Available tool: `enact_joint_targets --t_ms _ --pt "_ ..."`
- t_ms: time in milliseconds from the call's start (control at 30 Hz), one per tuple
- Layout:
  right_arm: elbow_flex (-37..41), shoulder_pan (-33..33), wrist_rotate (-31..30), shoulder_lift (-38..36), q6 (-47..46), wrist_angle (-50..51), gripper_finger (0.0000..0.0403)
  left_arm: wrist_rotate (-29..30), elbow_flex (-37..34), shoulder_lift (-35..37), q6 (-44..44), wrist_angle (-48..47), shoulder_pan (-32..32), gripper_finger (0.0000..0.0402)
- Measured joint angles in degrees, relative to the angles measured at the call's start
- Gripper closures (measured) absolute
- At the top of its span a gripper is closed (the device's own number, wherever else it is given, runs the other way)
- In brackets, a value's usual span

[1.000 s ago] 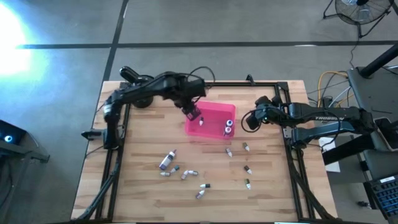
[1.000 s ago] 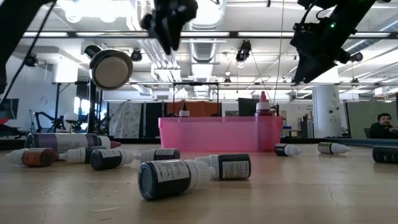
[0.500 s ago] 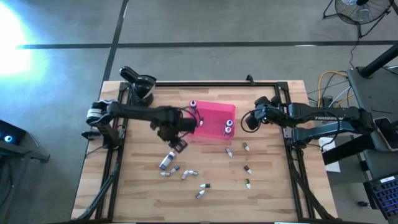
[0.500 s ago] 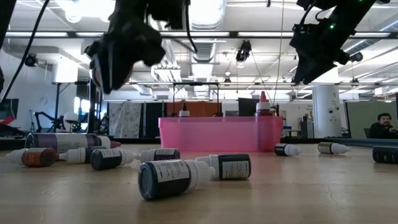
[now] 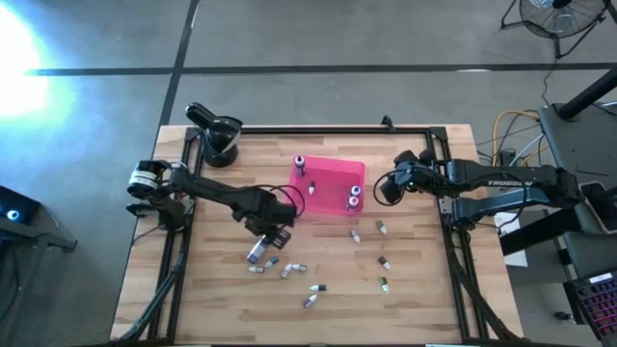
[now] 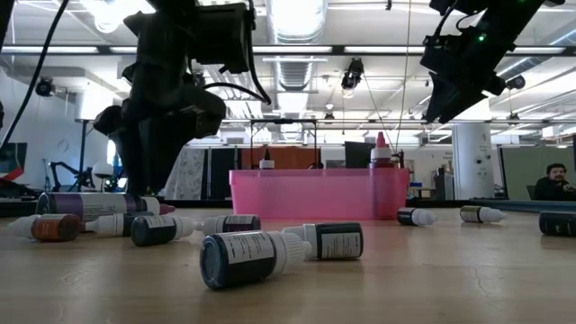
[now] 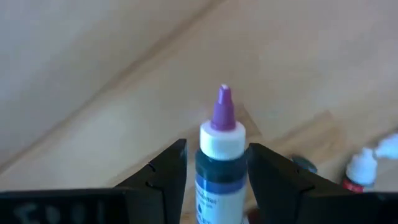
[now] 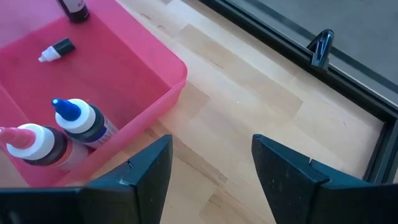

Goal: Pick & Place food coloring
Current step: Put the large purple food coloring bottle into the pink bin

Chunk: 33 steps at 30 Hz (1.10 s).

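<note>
Wood-plank table in black frame, concrete floor around. Pink plastic tray mid-table, smooth walls; upright bottles inside: blue cap, pink cap, one more at far corner, small one lying flat. Left gripper low over loose bottles just left of tray, fingers spread either side of purple-tipped bottle, white collar, conical tip pointing away from wrist; contact unclear. Other bottles lie on sides. Right gripper beside tray, fingers spread, empty.

Your left claw sits low over a bottle left of the pink tray; right claw waits beside the tray's right edge.
</note>
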State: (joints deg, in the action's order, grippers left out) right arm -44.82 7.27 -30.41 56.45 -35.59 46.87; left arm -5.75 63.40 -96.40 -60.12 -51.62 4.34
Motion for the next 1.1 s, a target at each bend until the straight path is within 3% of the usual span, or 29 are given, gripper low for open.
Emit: enact_joint_targets --t_ms 400,800,1100 --pt "0.07 0.0 -0.06 0.0 0.23 0.02 0.0189 -2.51 -1.06 -2.22 -1.01 3.68 -0.09 0.0261" --pt "0.07 0.0 -0.15 0.0 0.23 0.02 0.0189 -0.12 -1.86 -2.99 -1.01 3.66 -0.09 0.0262" --pt "0.07 0.0 -0.15 0.0 0.23 0.02 0.0189 -1.02 -3.98 -2.99 -1.53 4.59 -0.09 0.0296"
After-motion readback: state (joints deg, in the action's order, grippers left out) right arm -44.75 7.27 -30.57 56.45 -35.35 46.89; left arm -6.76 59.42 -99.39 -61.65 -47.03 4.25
